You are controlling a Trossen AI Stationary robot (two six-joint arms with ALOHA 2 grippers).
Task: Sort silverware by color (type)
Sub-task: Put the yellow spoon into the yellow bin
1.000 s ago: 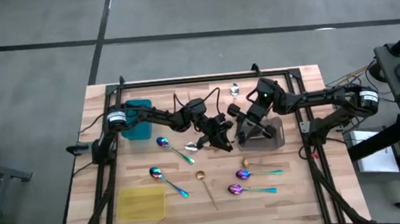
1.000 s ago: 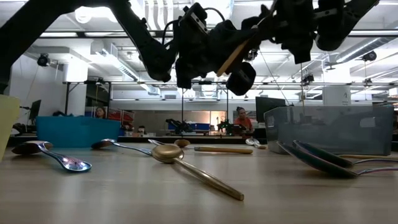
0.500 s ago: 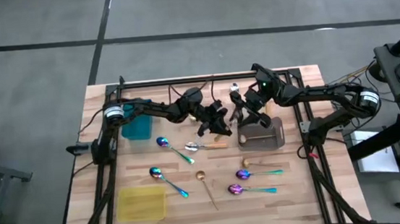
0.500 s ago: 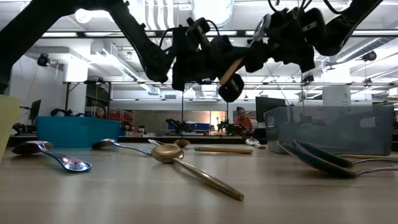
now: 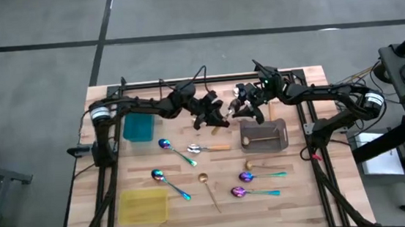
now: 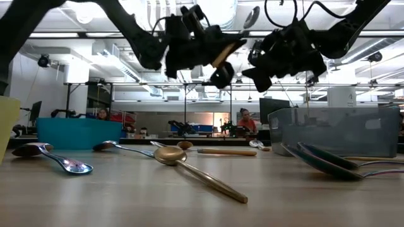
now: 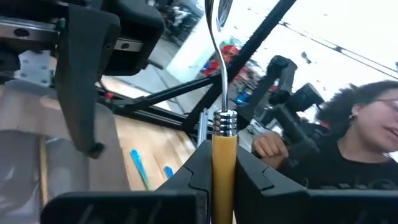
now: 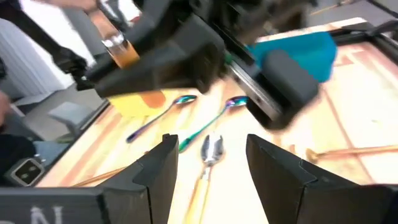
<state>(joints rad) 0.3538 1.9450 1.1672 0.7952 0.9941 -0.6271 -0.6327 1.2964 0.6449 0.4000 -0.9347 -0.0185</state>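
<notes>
Left gripper (image 5: 219, 116) jaws clamp an orange-handled spoon (image 7: 222, 134) aloft mid-counter, beside the right gripper (image 5: 240, 109), jaws wide and empty. Grey tray (image 5: 265, 136) just near-right; a gold spoon lies in it, the remaining spoons (image 5: 256, 183) on the wood-plank counter (image 5: 298, 201).

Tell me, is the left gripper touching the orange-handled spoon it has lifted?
Touching. The left wrist view shows the left gripper with its fingers clamped against both sides of the orange-handled spoon.

Three trays on the wooden tabletop (image 5: 298, 201)

A teal tray (image 5: 138, 126) sits far left, a yellow tray (image 5: 144, 206) near left, a grey tray (image 5: 264, 136) right of centre; a person (image 7: 357, 149) stands beyond the tabletop.
</notes>
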